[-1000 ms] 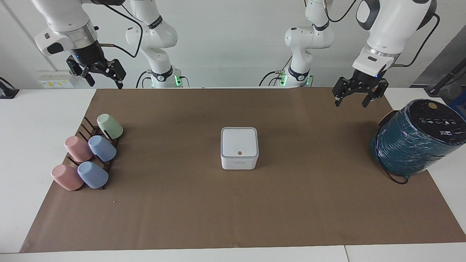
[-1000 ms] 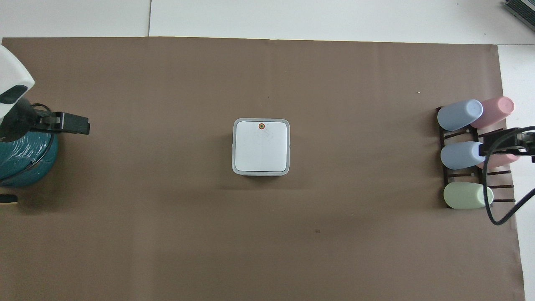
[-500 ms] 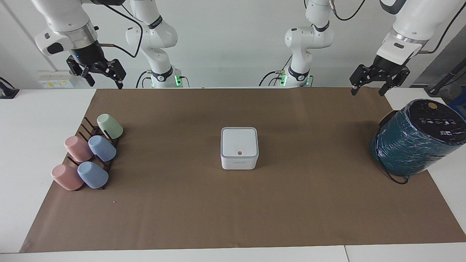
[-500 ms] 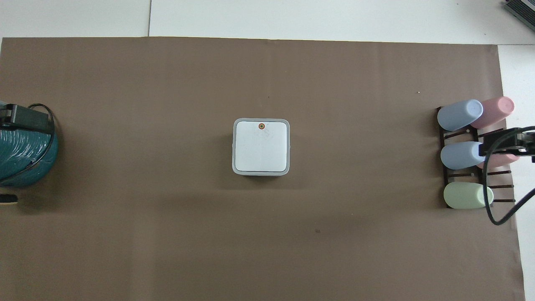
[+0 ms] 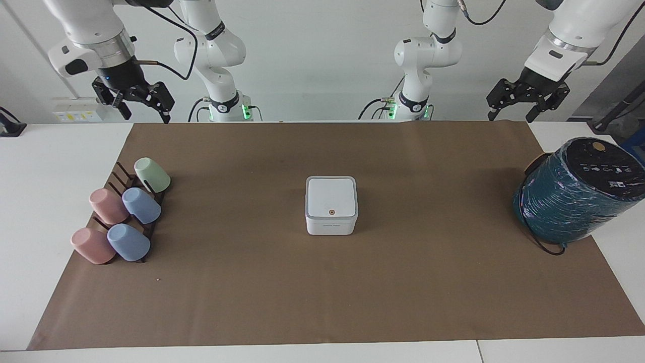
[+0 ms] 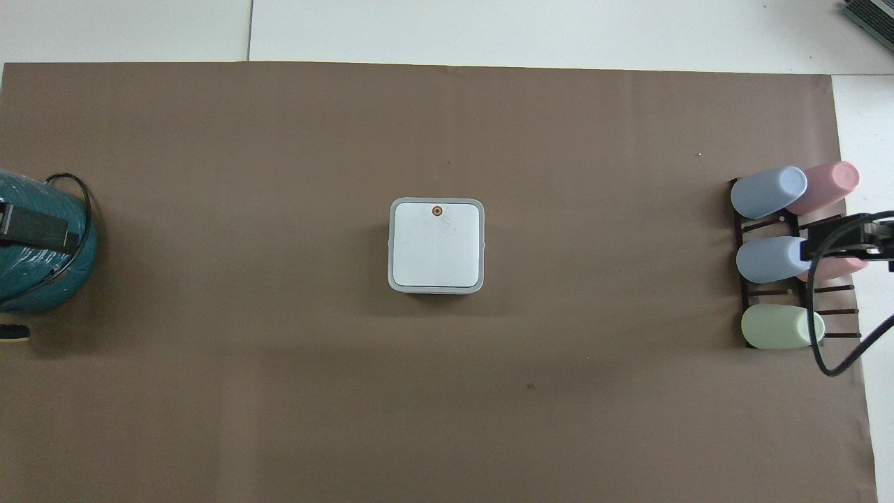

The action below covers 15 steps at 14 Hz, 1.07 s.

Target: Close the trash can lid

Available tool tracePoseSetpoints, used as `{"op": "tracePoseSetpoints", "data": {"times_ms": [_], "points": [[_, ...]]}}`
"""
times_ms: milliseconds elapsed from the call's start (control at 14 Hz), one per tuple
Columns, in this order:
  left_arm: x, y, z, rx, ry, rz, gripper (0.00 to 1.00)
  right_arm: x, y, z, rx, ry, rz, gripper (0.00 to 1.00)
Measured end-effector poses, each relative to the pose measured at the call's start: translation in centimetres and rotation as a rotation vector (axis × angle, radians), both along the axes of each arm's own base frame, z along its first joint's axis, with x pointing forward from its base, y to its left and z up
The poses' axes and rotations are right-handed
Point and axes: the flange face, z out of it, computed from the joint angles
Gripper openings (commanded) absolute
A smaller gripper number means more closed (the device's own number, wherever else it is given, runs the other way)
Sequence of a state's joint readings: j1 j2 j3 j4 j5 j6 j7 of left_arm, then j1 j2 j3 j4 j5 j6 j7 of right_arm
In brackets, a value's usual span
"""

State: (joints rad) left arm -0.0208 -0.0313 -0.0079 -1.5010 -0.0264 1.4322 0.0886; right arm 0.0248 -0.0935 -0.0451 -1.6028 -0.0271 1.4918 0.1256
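The small white trash can (image 5: 330, 227) stands in the middle of the brown mat. Its lid (image 5: 331, 196) lies flat and shut on top, grey rim all round, orange-brown dot on the edge farther from the robots; it also shows in the overhead view (image 6: 436, 244). My left gripper (image 5: 510, 116) hangs open and empty, raised over the mat's corner at the left arm's end, well apart from the can. In the overhead view, only a dark finger of it (image 6: 35, 230) shows. My right gripper (image 5: 145, 112) waits open and empty, raised at the right arm's end.
A big teal cylinder (image 5: 572, 194) with a black cable lies at the left arm's end of the mat. A dark rack (image 5: 117, 176) with several pastel cups (image 5: 142, 205) sits at the right arm's end. The brown mat (image 5: 322, 292) covers most of the white table.
My left gripper has risen and drawn back toward the left arm's end, off the mat's inner area. The trash can, lid and right arm have not moved.
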Motion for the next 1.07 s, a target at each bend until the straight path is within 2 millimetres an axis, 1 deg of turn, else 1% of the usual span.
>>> {"op": "tracePoseSetpoints", "data": {"times_ms": [500, 1071], "points": [[-0.02, 0.42, 0.01, 0.011, -0.007, 0.007, 1.00, 0.00, 0.00, 0.00, 0.000, 0.000, 0.000, 1.00], [-0.03, 0.45, -0.04, 0.013, -0.006, 0.007, 1.00, 0.00, 0.00, 0.00, 0.000, 0.000, 0.000, 1.00]]}}
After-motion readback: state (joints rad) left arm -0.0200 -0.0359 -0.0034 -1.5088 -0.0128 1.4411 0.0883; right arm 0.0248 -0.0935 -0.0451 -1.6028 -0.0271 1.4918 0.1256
